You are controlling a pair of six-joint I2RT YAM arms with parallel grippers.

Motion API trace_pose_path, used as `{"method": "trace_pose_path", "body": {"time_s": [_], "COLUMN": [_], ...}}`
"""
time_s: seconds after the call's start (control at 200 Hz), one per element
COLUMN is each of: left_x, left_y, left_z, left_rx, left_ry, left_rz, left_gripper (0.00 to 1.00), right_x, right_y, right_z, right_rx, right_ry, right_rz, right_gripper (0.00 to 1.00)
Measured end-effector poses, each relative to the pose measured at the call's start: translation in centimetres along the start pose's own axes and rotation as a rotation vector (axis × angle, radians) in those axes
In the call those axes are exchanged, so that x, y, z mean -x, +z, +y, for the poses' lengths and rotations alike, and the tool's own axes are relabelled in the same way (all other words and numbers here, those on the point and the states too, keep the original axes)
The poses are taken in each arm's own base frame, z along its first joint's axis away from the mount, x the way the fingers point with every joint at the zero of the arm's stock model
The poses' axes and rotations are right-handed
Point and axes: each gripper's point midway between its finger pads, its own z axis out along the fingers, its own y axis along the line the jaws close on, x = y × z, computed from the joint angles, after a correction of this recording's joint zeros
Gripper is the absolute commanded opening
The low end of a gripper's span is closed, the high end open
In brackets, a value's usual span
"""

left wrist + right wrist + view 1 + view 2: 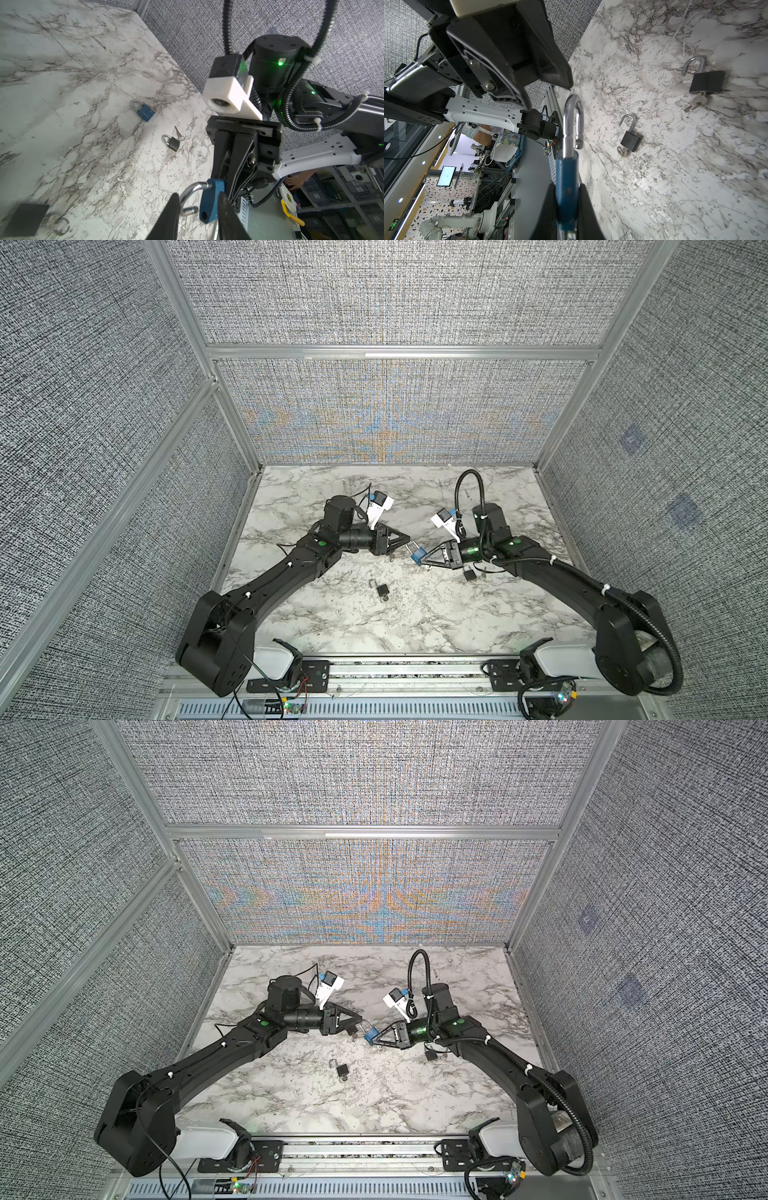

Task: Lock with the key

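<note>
One blue padlock (566,166) sits clamped by its body in my right pincer (566,188). My left pincer (548,95) is partly open, its jaws flanking the open shackle (572,116).

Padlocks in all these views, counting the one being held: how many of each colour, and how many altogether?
Blue padlock: 2
Black padlock: 3
Total: 5
</note>
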Motion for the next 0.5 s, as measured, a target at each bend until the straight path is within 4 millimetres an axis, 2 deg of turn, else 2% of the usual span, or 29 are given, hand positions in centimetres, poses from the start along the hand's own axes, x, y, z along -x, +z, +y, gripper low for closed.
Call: {"method": "trace_pose_path", "body": {"time_s": [0.28, 0.5], "left_x": [-0.3, -0.2], "left_y": [0.3, 0.4], "left_z": [0.2, 1.2], "left_rx": [-0.012, 0.017], "left_ry": [-0.002, -0.013], "left_rz": [0.008, 0.002], "left_gripper": [0.36, 0.38], "right_x": [0.0, 0.1], "right_y": [0.2, 0.2], "right_z": [-0.2, -0.1], "right_rx": [0.005, 0.011], "right_ry": [0.013, 0.009], "right_rz": [0.009, 0.009], "right_gripper": [0.0, 0.0]}}
